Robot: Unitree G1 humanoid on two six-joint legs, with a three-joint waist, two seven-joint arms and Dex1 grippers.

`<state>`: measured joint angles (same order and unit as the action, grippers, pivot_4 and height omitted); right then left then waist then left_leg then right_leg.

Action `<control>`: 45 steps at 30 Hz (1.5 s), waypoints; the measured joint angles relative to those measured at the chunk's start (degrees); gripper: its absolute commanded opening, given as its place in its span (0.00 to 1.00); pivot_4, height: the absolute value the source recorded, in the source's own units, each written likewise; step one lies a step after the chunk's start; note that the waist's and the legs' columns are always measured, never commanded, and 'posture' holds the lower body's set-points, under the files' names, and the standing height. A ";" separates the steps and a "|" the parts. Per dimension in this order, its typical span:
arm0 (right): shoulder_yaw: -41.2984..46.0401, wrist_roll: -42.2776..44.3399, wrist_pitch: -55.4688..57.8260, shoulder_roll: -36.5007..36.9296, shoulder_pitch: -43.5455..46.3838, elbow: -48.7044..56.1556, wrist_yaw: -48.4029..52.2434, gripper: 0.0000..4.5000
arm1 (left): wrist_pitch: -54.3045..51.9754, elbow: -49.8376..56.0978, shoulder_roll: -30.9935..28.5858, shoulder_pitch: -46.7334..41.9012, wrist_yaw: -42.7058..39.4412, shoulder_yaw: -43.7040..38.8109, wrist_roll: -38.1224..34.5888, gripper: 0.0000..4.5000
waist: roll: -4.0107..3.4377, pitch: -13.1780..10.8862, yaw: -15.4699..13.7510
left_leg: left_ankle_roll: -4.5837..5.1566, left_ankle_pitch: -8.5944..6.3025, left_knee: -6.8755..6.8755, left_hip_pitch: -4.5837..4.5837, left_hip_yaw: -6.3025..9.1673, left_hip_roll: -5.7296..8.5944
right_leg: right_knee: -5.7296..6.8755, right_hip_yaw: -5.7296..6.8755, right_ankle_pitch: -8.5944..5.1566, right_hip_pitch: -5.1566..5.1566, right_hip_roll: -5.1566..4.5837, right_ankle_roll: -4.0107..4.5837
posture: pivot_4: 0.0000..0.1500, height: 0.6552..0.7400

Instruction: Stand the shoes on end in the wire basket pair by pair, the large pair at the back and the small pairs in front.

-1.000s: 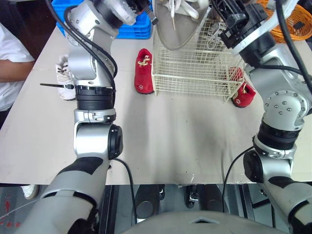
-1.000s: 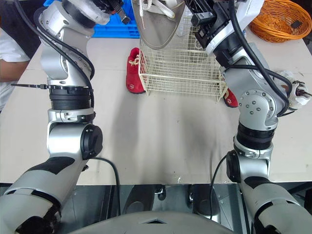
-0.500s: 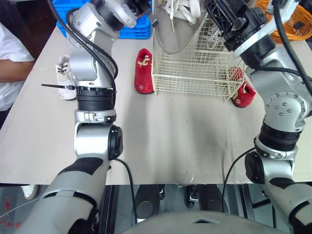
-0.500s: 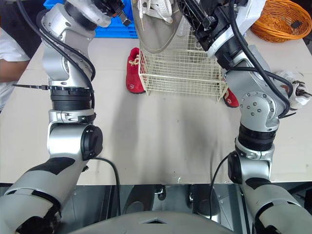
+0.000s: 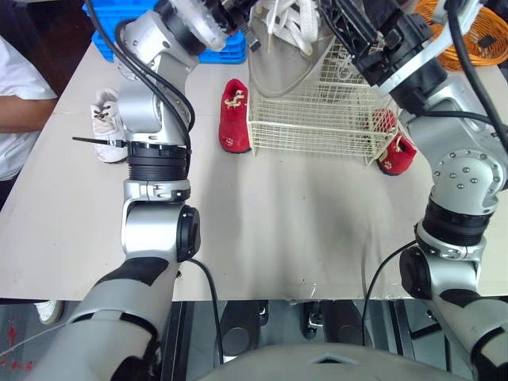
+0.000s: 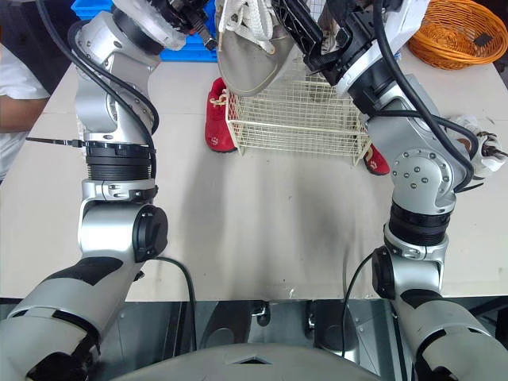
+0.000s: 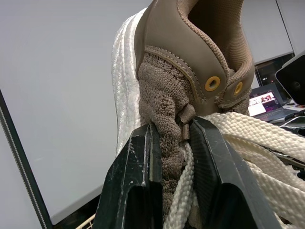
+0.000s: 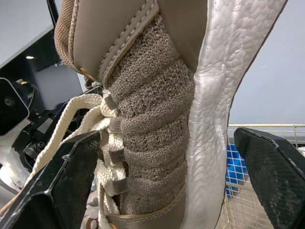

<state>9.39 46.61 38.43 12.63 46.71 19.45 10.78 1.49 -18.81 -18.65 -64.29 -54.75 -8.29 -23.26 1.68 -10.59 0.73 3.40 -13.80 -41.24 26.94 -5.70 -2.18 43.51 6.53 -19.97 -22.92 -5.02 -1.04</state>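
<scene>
A large tan knit shoe (image 6: 250, 55) with white laces and a white sole hangs over the back left part of the wire basket (image 5: 313, 119). My left gripper (image 7: 171, 129) is shut on the shoe's knit side beside the laces. My right gripper (image 8: 167, 143) stands open, one finger (image 8: 71, 167) on the lace side and the other on the sole side, both apart from the shoe. A red small shoe (image 5: 233, 115) lies just left of the basket, and another red shoe (image 5: 394, 151) lies at its right end. A white small shoe (image 5: 103, 123) lies at the far left.
A blue crate (image 5: 218, 49) stands behind the basket to the left and an orange woven basket (image 6: 464, 32) at the back right. Another white shoe (image 6: 476, 147) lies by the table's right edge. A person in white (image 5: 16, 103) sits at the left edge.
My right gripper has opened around the large shoe. The shoe stays in my left gripper and has tipped slightly over the basket.
</scene>
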 measured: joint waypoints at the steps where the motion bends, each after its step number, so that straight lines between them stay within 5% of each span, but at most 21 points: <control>1: -0.01 -0.08 0.00 0.00 0.00 0.00 0.00 0.87 | 0.00 0.00 0.00 0.00 -0.01 0.00 0.00 0.14 | 0.00 0.00 0.00 | 0.00 0.00 0.00 0.00 0.00 0.00 | 0.00 0.00 0.00 0.00 0.00 0.00 | 1.00 0.36; 8: -0.10 -1.02 -0.07 0.01 0.00 -0.06 -0.05 0.15 | 0.00 0.00 -0.05 0.00 -0.07 -0.10 -0.02 0.14 | 0.00 0.00 0.00 | 0.00 0.00 0.01 0.00 0.00 0.00 | -0.01 0.00 0.00 0.00 0.00 0.00 | 1.00 0.36; 15: -0.15 -1.81 -0.46 -0.35 0.00 -0.40 -0.06 0.15 | -0.71 0.00 -0.39 0.00 -0.57 0.00 -0.09 0.14 | 0.00 0.00 0.00 | 0.00 0.00 0.01 0.00 0.00 0.00 | -0.01 0.00 0.00 0.00 0.00 0.00 | 1.00 0.36; 16: -0.19 -2.00 -0.46 -0.54 0.00 -0.53 -0.08 0.15 | -1.41 0.00 -0.91 0.00 -0.94 0.09 -0.21 0.36 | 0.00 0.00 0.01 | 0.00 0.00 0.01 0.00 0.00 0.00 | -0.01 0.00 0.00 0.00 0.00 0.00 | 1.00 0.36; 22: -0.48 -3.17 -0.53 -0.97 0.00 -1.31 -0.15 0.15 | -5.60 0.10 -2.70 -0.15 -1.28 -0.17 -1.76 0.96 | -0.01 -0.01 0.04 | 0.00 0.00 0.03 0.00 0.00 0.00 | -0.03 0.00 0.00 0.00 0.00 0.00 | 1.00 0.36; 23: -0.63 -3.43 -0.56 -0.98 0.00 -1.32 -0.13 0.15 | -6.23 0.11 -3.18 -0.23 -1.36 -0.17 -1.89 0.99 | -0.01 -0.01 0.05 | 0.00 0.00 0.03 0.00 0.00 0.00 | -0.03 -0.01 0.00 0.00 0.00 0.00 | 1.00 0.36; 33: -3.59 -12.65 -7.62 1.30 -0.17 -2.07 3.20 0.15 | -20.49 4.01 -7.07 -2.57 1.48 -2.18 -8.45 0.99 | -0.03 -0.02 0.03 | 0.00 0.00 0.05 0.00 0.01 0.00 | -0.07 -0.01 0.00 0.00 0.00 0.00 | 1.00 0.36; 45: -4.99 -16.02 -11.51 0.43 -1.57 -2.14 6.04 0.15 | -34.13 3.37 -8.80 -2.02 10.94 2.48 -3.61 0.99 | -0.03 -0.02 0.03 | 0.00 0.00 0.05 -0.03 0.00 0.00 | -0.06 -0.04 0.00 0.01 0.01 0.00 | 1.00 0.36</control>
<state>4.40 30.59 26.91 13.07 45.14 17.31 16.82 -32.63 -15.44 -27.45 -66.31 -43.81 -5.81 -26.87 1.66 -10.61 0.76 3.39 -13.80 -41.19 26.91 -5.70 -2.18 43.45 6.49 -19.98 -22.90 -5.01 -1.05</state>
